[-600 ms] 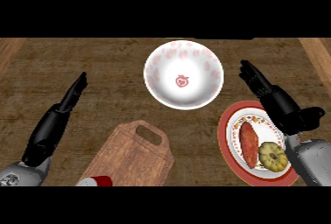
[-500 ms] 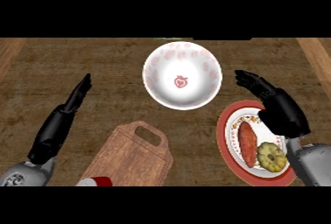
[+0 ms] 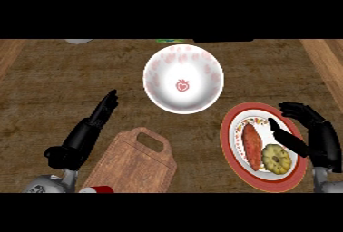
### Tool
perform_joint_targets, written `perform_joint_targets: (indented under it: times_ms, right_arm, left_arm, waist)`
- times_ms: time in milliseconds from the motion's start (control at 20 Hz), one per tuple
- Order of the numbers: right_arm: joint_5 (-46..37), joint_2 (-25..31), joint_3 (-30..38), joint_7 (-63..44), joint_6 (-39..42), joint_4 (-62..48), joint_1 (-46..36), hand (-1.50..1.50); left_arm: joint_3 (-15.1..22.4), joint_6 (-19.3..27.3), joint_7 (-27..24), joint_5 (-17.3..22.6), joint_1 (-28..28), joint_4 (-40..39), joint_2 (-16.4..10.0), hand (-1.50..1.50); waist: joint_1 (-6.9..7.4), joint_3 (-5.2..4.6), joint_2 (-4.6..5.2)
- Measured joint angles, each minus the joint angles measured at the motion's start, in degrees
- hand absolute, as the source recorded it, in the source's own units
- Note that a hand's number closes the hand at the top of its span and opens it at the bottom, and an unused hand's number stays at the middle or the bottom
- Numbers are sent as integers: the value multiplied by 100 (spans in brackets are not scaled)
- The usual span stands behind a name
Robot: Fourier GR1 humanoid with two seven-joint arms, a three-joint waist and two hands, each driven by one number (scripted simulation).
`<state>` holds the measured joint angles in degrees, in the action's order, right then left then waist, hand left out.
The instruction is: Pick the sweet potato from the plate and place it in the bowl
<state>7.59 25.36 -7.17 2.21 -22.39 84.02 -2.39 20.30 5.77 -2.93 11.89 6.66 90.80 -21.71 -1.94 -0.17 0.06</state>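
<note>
Scanning from lower left, we see our left hand point(image 3: 85, 135) resting, fingers straight, empty. The bowl point(image 3: 163, 68) at upper centre holds nothing. Lower right, the sweet potato point(image 3: 252, 144) lies on the plate point(image 3: 230, 136); our right hand point(image 3: 320, 139) hovers beside it, fingers parted, empty. Pick and placement both remain.

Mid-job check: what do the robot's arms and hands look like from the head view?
The left hand and right hand are black and slim, with segmented fingers and a thumb. Each joins a rounded grey forearm at the view's lower edge. No cables show, but the left forearm has dark markings.
</note>
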Motion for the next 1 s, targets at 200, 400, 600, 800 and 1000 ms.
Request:
perform_joint_targets:
  times_ms: [200,400,600,800,1000]
  right_arm:
    - [-590,6,-168,13,-263,-120,109,-150]
    - [-1312,534,-566,-842,-126,28,-55,-150]
    - [-1773,1274,-937,-2018,601,151,-341,-150]
    - [-1588,1789,-1321,-3068,1914,237,-667,-150]
    - [-931,1980,-1477,-4235,3190,430,-1176,-150]
  left_arm:
    - [38,-147,198,41,207,-184,254,0]
    - [34,-236,228,31,266,-249,302,0]
    - [28,-231,336,28,354,-208,352,0]
    - [42,-309,341,29,378,-213,342,0]
    - [49,-341,384,17,375,-205,354,0]
  waist:
    - [108,11,-1]
    - [169,6,-6]
    - [224,-9,-13]
    - [321,-16,5]
    - [343,-10,4]
